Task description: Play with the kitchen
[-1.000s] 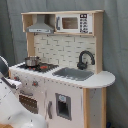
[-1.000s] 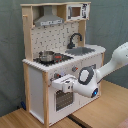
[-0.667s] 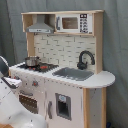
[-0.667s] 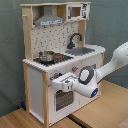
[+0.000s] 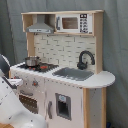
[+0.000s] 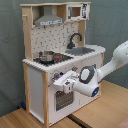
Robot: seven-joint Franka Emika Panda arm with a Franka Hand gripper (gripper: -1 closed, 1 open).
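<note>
The toy kitchen (image 5: pixel 65 75) stands on a wooden tabletop (image 6: pixel 107 107) w/ a grey curtain (image 5: pixel 117 45) behind it. Pale wood frame, white panels. Up top: a grey hood (image 5: pixel 41 26) on the first exterior view's left, and a microwave (image 5: pixel 74 23) next to it w/ a button panel. Tiled white backsplash below both.

On the counter: black-and-red hob (image 5: pixel 39 66) w/ a small metal pot (image 5: pixel 32 61) sitting on it, then a grey sink (image 5: pixel 75 73) w/ a black curved faucet (image 5: pixel 85 59) at its back edge. The counter rounds off at the sink end. Below the sink is a white door w/ a dark panel (image 5: pixel 63 106); below the hob is the oven door (image 5: pixel 31 102) w/ a dark window.

The white robot arm (image 6: pixel 112 62) comes in from the second exterior view's right, reaching across the front of the kitchen. Its gripper (image 6: pixel 64 82) is up against the oven front, just below the counter edge and the knobs (image 6: pixel 55 75). Fingers are pointed at the panel, but can't tell if they're apart, together, or gripping anything. In the first exterior view only part of the arm shows, low at the first exterior view's left, in front of the oven.
</note>
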